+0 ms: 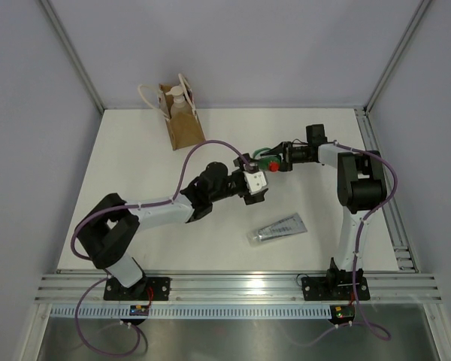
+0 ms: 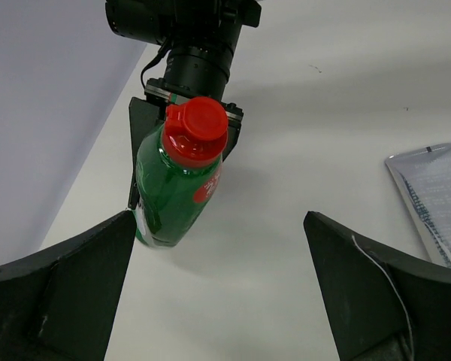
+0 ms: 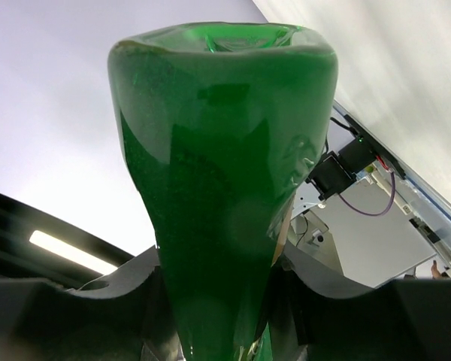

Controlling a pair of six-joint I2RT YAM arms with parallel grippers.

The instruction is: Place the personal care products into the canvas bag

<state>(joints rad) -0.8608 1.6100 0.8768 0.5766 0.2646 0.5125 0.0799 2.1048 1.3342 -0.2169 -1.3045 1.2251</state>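
Grip on green red-capped plastic squeeze bottle: right gripper closed partway round it.
Left gripper spread fully wide, empty, facing its red cap.

Clamped in right claw: green bottle, tilted, red cap towards the lens, black fingers on both sides. Spread wide in the foreground, gripping nothing: left claw. Flat on white table, well apart from bottle: silver tube, partly cut off.

pump bottle in bag, tube nearer, rightward
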